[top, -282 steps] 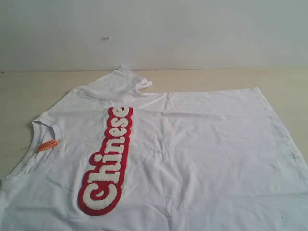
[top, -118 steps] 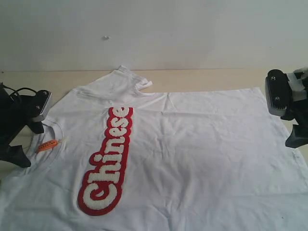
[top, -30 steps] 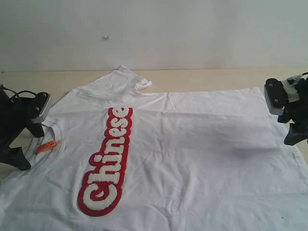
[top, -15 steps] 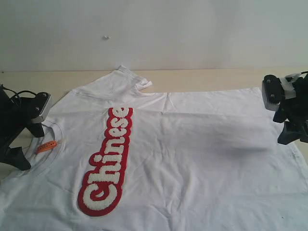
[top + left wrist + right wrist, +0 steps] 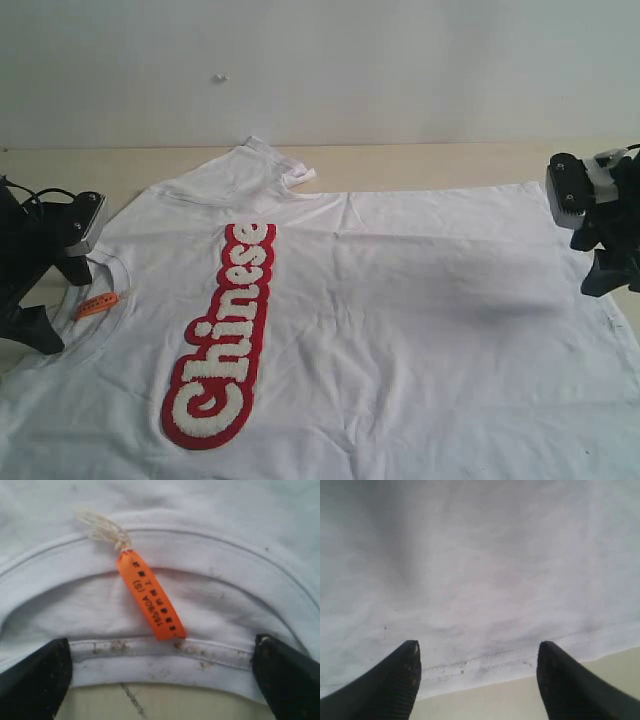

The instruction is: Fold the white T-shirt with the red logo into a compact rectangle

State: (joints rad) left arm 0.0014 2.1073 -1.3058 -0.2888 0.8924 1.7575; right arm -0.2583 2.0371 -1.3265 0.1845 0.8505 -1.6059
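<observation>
The white T-shirt (image 5: pixel 400 320) lies spread flat, front up, with its neck toward the left and its hem toward the right. The red logo (image 5: pixel 225 335) runs across its chest. My left gripper (image 5: pixel 55 300) is open at the ribbed collar (image 5: pixel 165 652), its fingers (image 5: pixel 40 675) straddling the back neckband just below the orange neck tag (image 5: pixel 150 600). My right gripper (image 5: pixel 603 262) hovers open over the hem (image 5: pixel 485 665) at the shirt's right edge. Nothing is between either pair of fingers.
The pale wooden table (image 5: pixel 420 160) shows bare behind the shirt and at both sides. A white wall (image 5: pixel 320 60) rises behind it. One sleeve (image 5: pixel 265 165) lies folded up at the back. The shirt's near part runs out of the exterior view.
The right gripper has come into view and down over the shirt's right edge, and its shadow now falls on the cloth. The left gripper has come into view and down to the collar; the shirt has stayed still.
</observation>
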